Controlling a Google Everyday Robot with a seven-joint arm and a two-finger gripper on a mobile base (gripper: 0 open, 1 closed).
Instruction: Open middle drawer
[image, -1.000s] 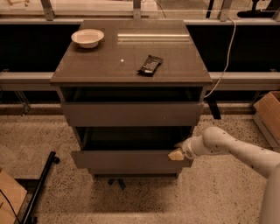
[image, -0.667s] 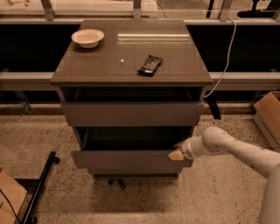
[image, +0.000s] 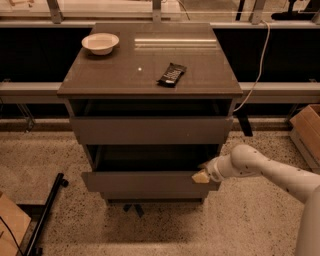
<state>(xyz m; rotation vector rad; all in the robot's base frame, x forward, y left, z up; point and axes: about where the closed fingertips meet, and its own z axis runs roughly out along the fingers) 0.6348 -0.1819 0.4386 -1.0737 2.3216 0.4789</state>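
Note:
The middle drawer (image: 145, 182) is a plain grey-brown flat front, second of the cabinet's three. It stands pulled out toward me, with a dark gap above it showing its shallow box. My gripper (image: 201, 176) is at the right end of this drawer front, against its top edge. The white arm (image: 270, 170) reaches in from the lower right. The top drawer front (image: 150, 130) sits above it, and only a thin strip of the lowest front (image: 150, 196) shows beneath.
On the cabinet top (image: 115, 75) are a white bowl (image: 100, 43) at the back left and a black remote-like bar (image: 172, 74) near the middle. A cardboard box (image: 307, 131) stands at the right, a black stand leg (image: 47, 210) at the lower left, and a white cable (image: 257, 65) hangs right.

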